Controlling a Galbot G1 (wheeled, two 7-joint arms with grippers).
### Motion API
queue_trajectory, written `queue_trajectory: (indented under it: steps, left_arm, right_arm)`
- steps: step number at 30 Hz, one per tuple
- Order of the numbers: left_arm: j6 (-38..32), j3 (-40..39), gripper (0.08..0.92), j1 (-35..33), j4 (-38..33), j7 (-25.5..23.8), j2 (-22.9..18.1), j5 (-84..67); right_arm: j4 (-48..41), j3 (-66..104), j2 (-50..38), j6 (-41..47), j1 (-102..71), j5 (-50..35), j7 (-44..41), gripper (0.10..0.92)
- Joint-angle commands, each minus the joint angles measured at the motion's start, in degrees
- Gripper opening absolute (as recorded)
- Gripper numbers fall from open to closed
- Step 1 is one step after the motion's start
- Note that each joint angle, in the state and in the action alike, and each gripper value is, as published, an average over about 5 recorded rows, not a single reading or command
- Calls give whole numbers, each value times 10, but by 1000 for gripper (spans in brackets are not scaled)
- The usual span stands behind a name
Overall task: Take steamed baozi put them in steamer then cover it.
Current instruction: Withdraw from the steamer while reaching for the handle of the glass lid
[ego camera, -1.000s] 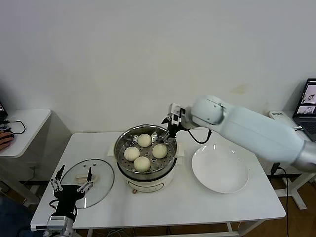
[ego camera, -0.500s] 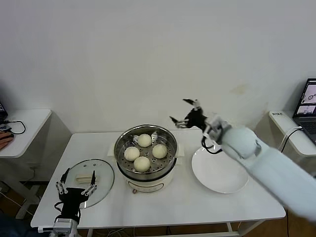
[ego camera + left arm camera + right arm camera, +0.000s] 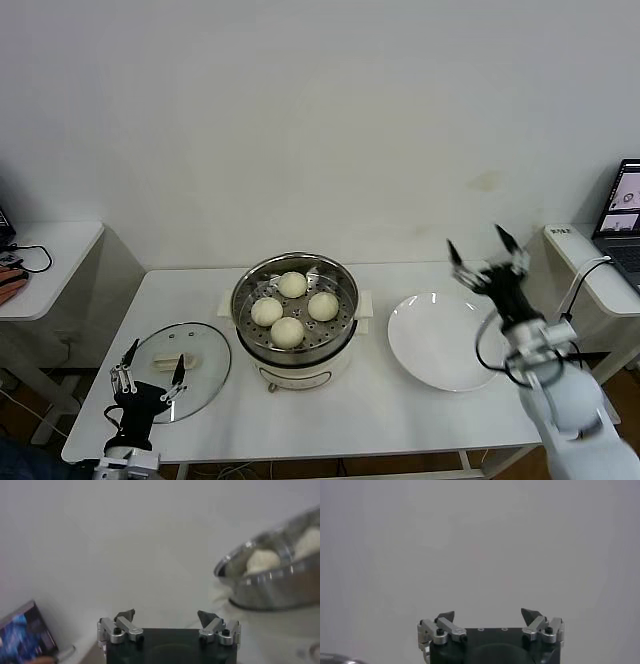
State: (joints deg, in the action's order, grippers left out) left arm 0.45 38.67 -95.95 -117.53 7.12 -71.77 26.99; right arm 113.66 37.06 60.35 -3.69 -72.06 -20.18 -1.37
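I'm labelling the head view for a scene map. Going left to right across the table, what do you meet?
left gripper → cover → steamer holding four steamed baozi → plate → right gripper, open and raised above the table's right end.

This looks like a robotics lab or test room, not a home kitchen. A plain white work table [image 3: 420, 410] stands against a bare white wall [image 3: 320, 120], with a second white side table [image 3: 45, 250] carrying a cable at one side and a laptop [image 3: 625, 215] on a desk at the other.
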Motion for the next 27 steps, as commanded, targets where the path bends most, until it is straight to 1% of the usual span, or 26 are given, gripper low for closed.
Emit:
queue_trajectory:
  steps: [1, 6, 13, 19, 27]
  left_arm:
    - [-39, 9, 823, -5, 100, 1, 75, 381]
    - [-46, -3, 823, 27, 161, 5, 89, 440]
    - [-35, -3, 823, 114, 255, -2, 115, 458]
    - [-34, -23, 823, 171, 293, -5, 136, 443]
    - [-35, -51, 823, 213, 317, -9, 138, 434]
  right_arm:
    - [51, 182, 124, -60, -218, 19, 6, 823]
    - [69, 187, 133, -53, -228, 14, 8, 823]
    - [101, 206, 151, -45, -240, 5, 12, 823]
    - [120, 214, 167, -45, -255, 4, 13, 823]
    - [127, 221, 180, -47, -265, 4, 13, 823]
